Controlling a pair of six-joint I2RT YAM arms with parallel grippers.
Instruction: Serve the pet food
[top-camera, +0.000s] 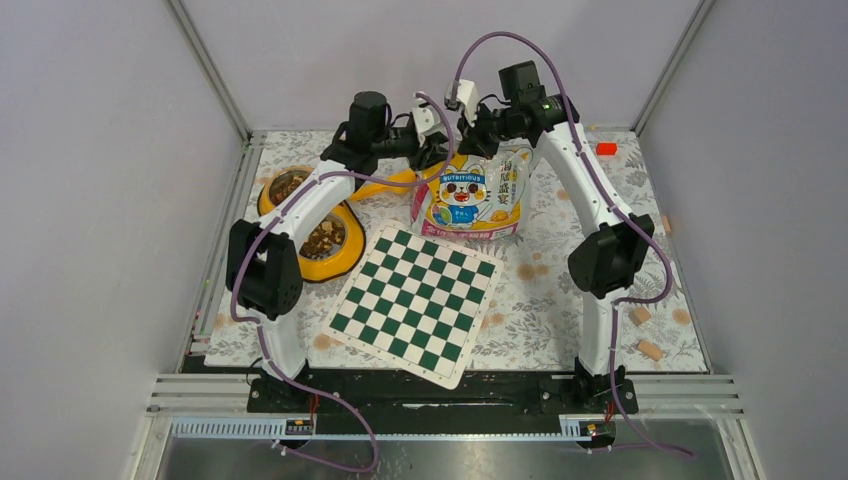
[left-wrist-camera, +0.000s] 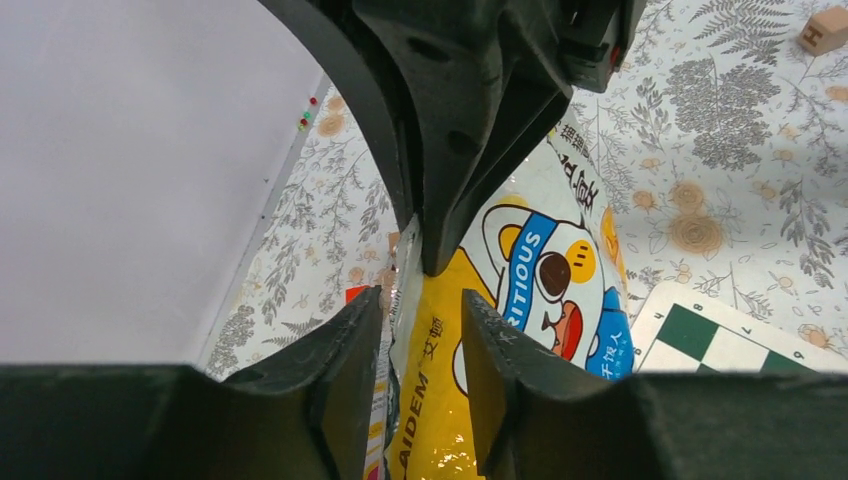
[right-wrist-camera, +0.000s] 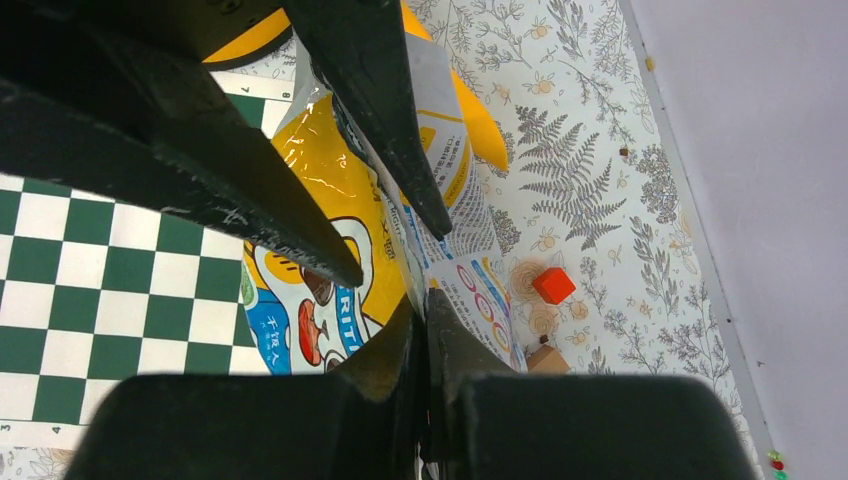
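Overhead, both arms reach to the far side of a floral worktop (top-camera: 560, 290) and meet at the top of a yellow and white bag (top-camera: 472, 195) with a cartoon cat on it. The bag stands just beyond a green and white chessboard (top-camera: 415, 300).

The left end effector (left-wrist-camera: 418, 310) has its fingers a little apart, with the bag's upper edge running between them; whether either finger presses on the bag cannot be told. The right end effector (right-wrist-camera: 425, 300) has its fingers pressed together, pinching the edge of the bag's top. The two end effectors sit close together, almost tip to tip.

Pet food (top-camera: 322, 240), small brown pieces, lies in both cups of a yellow double bowl (top-camera: 345, 265) on the left side of the worktop, partly under the left arm.

A red cube (top-camera: 606, 149) sits at the far right, and two wooden blocks (top-camera: 640, 316) lie near the right arm's base.
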